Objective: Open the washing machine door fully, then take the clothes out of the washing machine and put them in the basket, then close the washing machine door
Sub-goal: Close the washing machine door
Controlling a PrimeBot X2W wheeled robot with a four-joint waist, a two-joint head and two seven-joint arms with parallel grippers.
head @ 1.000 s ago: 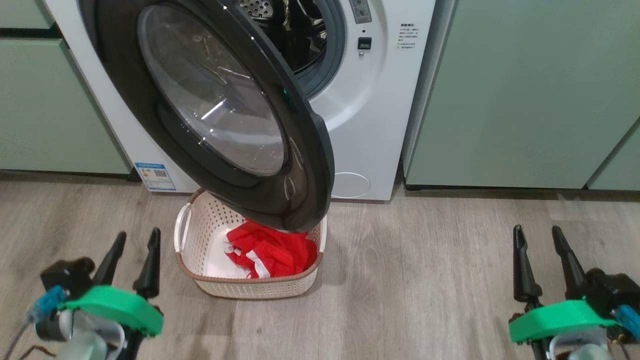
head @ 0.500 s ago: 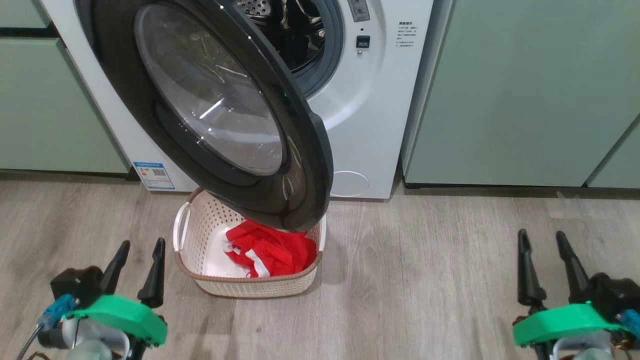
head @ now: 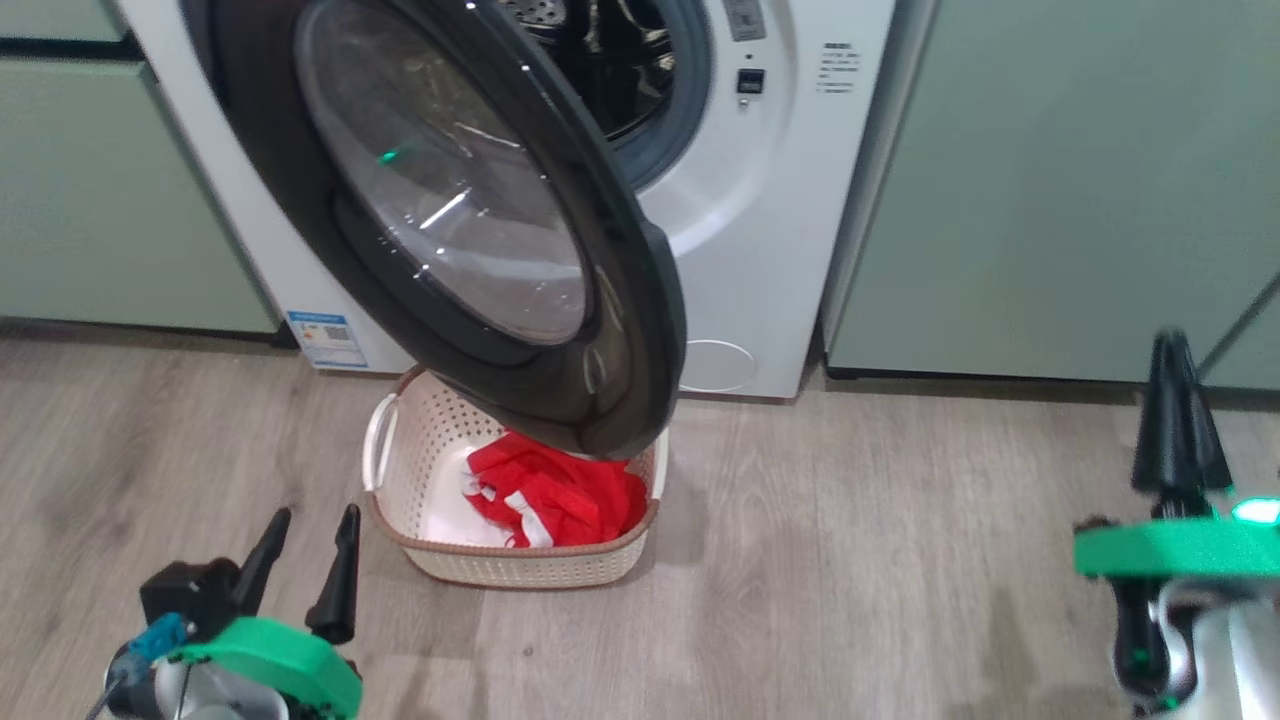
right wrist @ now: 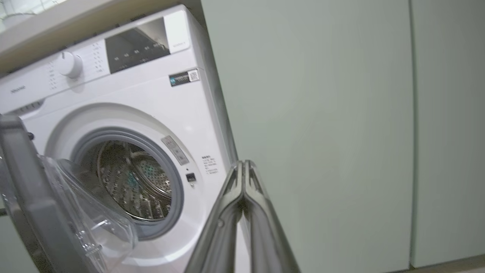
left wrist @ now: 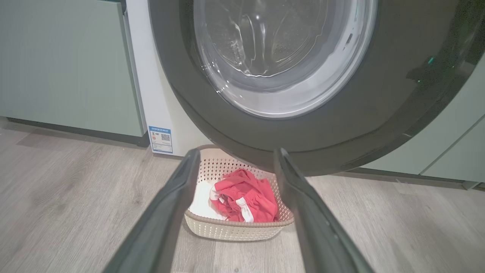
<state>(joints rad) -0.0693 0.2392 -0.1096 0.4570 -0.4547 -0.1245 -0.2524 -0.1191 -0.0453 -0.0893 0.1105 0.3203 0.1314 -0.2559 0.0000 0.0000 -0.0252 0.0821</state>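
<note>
Status: door point(head: 480, 230) is swung open, and the clothes point(head: 555, 495) are in the basket point(head: 530, 570) just ahead of the left end effector point(head: 316, 512), which is spread wide and empty. The drum point(right wrist: 132, 178) looks empty, so I judge only closing the door is left. The right end effector point(head: 1172, 345) is clenched on nothing, with the door edge well off to its left.

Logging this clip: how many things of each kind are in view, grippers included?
White front-loading washing machine: 1
Round black-rimmed glass door: 1
Cream perforated plastic basket: 1
Heap of red fabric clothes: 1, pieces not countable
Grippers: 2, left gripper jaws open, right gripper jaws shut
Total: 6
</note>
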